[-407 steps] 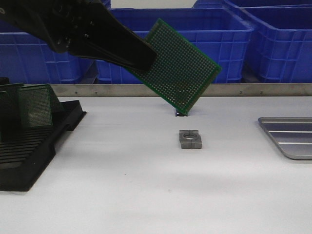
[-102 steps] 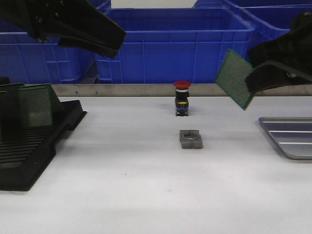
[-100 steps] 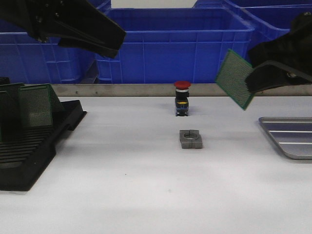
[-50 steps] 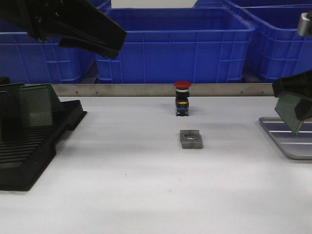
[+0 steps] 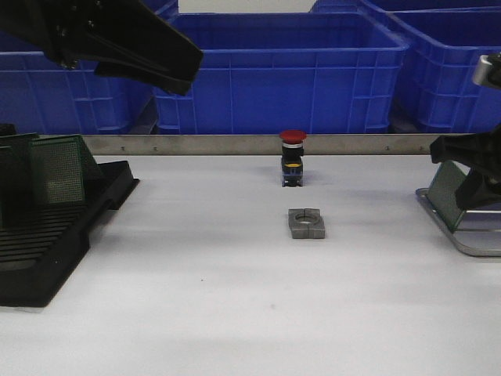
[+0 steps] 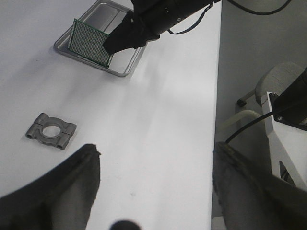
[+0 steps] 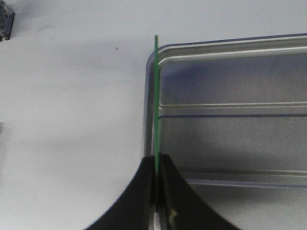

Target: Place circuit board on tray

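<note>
One circuit board [image 6: 88,42] stands pinched in the right claw [image 7: 156,178] over the tray [image 7: 230,91]; left claw [image 6: 156,184] gapes empty.

Tray [image 5: 470,235] runs off the front view's right edge; only its left end shows. Right gripper [image 5: 468,176] covers part of the circuit board [image 5: 444,196]; whether the board's lower edge touches the tray cannot be told. Left gripper [image 5: 184,66] cut off by the top edge. Rack [image 5: 55,235] cropped at left.

Front camera faces forward; both wrist views share the tray [image 6: 113,72].
</note>
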`<move>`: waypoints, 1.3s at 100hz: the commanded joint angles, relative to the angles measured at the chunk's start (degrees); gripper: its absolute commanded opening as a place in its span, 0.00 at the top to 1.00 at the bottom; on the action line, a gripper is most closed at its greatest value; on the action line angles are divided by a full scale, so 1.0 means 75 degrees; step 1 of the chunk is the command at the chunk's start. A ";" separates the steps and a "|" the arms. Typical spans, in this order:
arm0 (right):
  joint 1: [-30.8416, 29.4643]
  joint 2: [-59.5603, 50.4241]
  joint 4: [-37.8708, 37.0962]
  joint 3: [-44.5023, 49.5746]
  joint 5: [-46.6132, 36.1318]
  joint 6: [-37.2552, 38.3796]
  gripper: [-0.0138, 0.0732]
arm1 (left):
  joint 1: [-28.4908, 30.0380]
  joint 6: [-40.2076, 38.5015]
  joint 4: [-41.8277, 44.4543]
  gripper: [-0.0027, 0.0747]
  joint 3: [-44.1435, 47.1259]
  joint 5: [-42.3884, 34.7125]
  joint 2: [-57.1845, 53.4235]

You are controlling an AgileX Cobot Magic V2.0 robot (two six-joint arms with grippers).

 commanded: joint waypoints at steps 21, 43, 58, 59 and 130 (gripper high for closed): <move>-0.0053 -0.0160 0.0137 -0.0217 0.0012 -0.0022 0.30 | 0.0025 -0.0090 -0.0494 0.35 -0.0219 0.0721 -0.0303; -0.0053 -0.0386 0.0137 -0.0217 -0.0509 -0.0022 0.23 | 0.0025 -0.0090 -0.0494 0.35 -0.0219 0.0721 -0.0303; -0.0053 -0.0926 0.0137 -0.0170 -0.0502 -0.0022 0.23 | 0.0025 -0.0090 -0.0494 0.35 -0.0219 0.0721 -0.0303; -0.0053 -0.0958 0.0137 -0.0156 -0.0502 -0.0022 0.23 | 0.0025 -0.0090 -0.0494 0.35 -0.0219 0.0721 -0.0303; -0.0040 -0.4226 0.0137 0.2055 0.0002 -0.0022 0.24 | 0.0025 -0.1481 0.2626 0.42 -0.1392 -0.0757 -0.0978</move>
